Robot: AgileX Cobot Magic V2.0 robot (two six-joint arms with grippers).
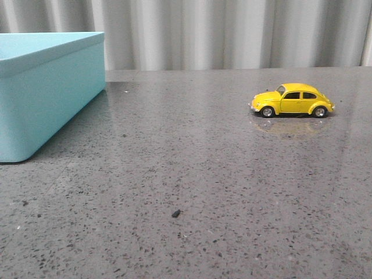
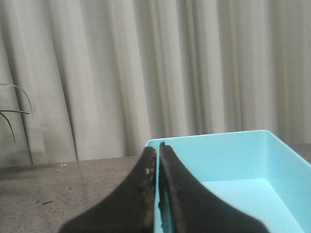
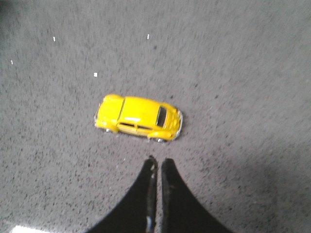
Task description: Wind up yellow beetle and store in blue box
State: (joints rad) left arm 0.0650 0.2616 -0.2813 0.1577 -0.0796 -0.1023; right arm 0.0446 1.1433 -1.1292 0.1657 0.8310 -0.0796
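Glossy yellow beetle (image 1: pixel 292 100) sits well apart from the smooth blue box (image 1: pixel 49 93) on speckled worktop (image 1: pixel 192 192); both grippers (image 2: pixel 158 153) (image 3: pixel 159 165) closed, empty.

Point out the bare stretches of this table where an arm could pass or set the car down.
The widest bare stretch of the grey table lies between the blue box at the left edge and the yellow beetle at the right, running to the near edge; only a dark speck sits there. The box floor looks bare too. Nowhere is crowded.
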